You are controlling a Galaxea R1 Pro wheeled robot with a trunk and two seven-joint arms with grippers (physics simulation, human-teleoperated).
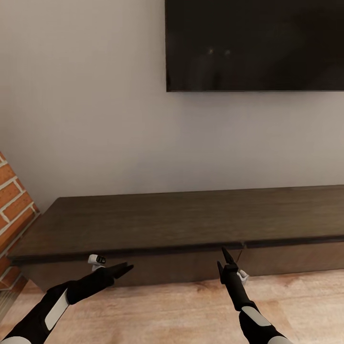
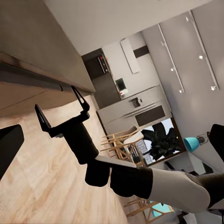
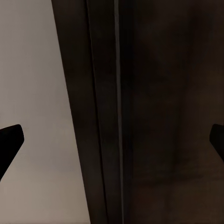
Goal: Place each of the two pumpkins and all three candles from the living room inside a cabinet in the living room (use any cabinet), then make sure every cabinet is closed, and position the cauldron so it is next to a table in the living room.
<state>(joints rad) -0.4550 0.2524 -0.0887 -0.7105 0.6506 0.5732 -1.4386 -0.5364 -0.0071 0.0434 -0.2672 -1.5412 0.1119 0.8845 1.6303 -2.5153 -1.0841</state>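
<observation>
The long, low dark-brown cabinet [image 1: 191, 220] stands against the wall, and its plain front panels look closed. My left gripper [image 1: 122, 269] is open and hovers just in front of the cabinet's left front panel. My right gripper [image 1: 222, 259] is also open, its fingers pointing up at the front edge near the seam between two panels. In the left wrist view the right gripper [image 2: 58, 100] shows its spread fingers below the cabinet [image 2: 32, 51]. The right wrist view looks closely at the cabinet's dark wood [image 3: 163, 116]. The pumpkins are out of view.
A large black TV [image 1: 253, 43] hangs on the wall above the cabinet. A brick wall [image 1: 14, 200] adjoins the cabinet's left end. Light wood floor [image 1: 167, 310] lies under both arms. In the left wrist view, wooden chairs [image 2: 123, 144] and a plant [image 2: 161, 142] stand far off.
</observation>
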